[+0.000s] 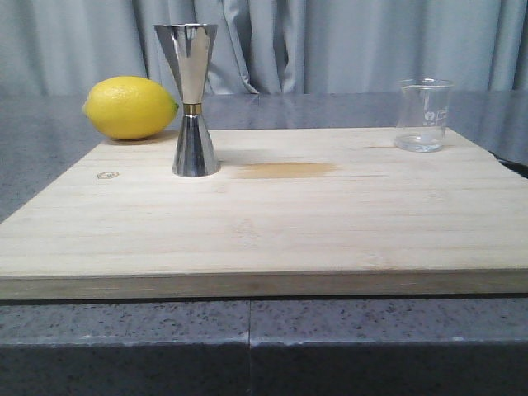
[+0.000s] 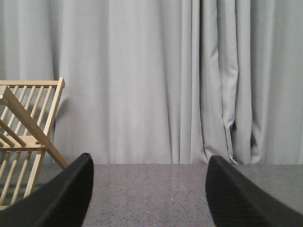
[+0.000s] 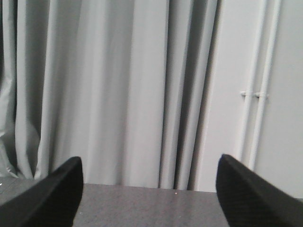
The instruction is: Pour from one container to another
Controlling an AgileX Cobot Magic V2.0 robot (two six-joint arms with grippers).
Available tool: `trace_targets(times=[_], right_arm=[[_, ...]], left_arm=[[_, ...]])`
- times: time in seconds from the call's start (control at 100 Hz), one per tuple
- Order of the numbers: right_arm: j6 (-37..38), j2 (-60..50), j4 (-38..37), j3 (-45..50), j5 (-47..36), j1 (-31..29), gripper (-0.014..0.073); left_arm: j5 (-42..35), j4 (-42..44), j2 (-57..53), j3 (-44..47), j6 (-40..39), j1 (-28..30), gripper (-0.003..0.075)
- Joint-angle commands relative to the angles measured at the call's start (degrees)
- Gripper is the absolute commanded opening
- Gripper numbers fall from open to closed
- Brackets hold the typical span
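Beaker (image 1: 424,115) is untouched — my left gripper (image 2: 149,198) and right gripper (image 3: 149,198) both gape wide, empty — and the top-heavy jigger (image 1: 187,100) could tip if nudged.

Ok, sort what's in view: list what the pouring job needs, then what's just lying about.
Needed for the pour:
- glass beaker, upright at the board's far right
- steel jigger, upright at the board's far left
- left gripper and right gripper, both open, holding nothing

Just lying about:
- lemon, behind the jigger
- wooden cutting board beneath both vessels
- wooden rack
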Motion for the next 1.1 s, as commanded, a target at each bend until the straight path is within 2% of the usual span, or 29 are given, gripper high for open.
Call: trace_targets(times=[0.0, 0.36, 0.44, 0.51, 0.81, 0.87, 1.09], right_arm=[[-0.51, 0.27, -0.39, 0.97, -2.7, -0.01, 0.0531], [-0.51, 0.27, -0.39, 2.55, -2.7, -0.01, 0.0519], [-0.51, 0.27, -0.39, 2.55, -2.7, -0.01, 0.0449], [-0.51, 0.27, -0.39, 2.55, -2.7, -0.01, 0.0359], [-0.51, 0.27, -0.39, 2.55, -2.7, -0.01, -0.0025], [-0.51, 0.27, -0.39, 2.55, -2.7, -0.01, -0.0073], [-0.51, 0.27, -0.39, 2.55, -1.83, -0.01, -0.0071]], left_arm=[[-0.57, -1.61, -0.15, -0.07, -0.72, 0.01, 0.0441], [-0.32, -2.45, -0.4, 1.75, -0.72, 0.01, 0.044], [0.55, -3.79, -0.4, 1.75, -0.72, 0.01, 0.0415], [1.56, -4.9, -0.4, 1.75, -0.72, 0.01, 0.0359], [8.57, -5.26, -0.4, 1.75, -0.72, -0.47, -0.0017], [8.95, -5.26, -0.4, 1.75, -0.72, -1.54, -0.0019], [4.66, -3.98, -0.4, 1.75, -0.26, -3.34, -0.0019]])
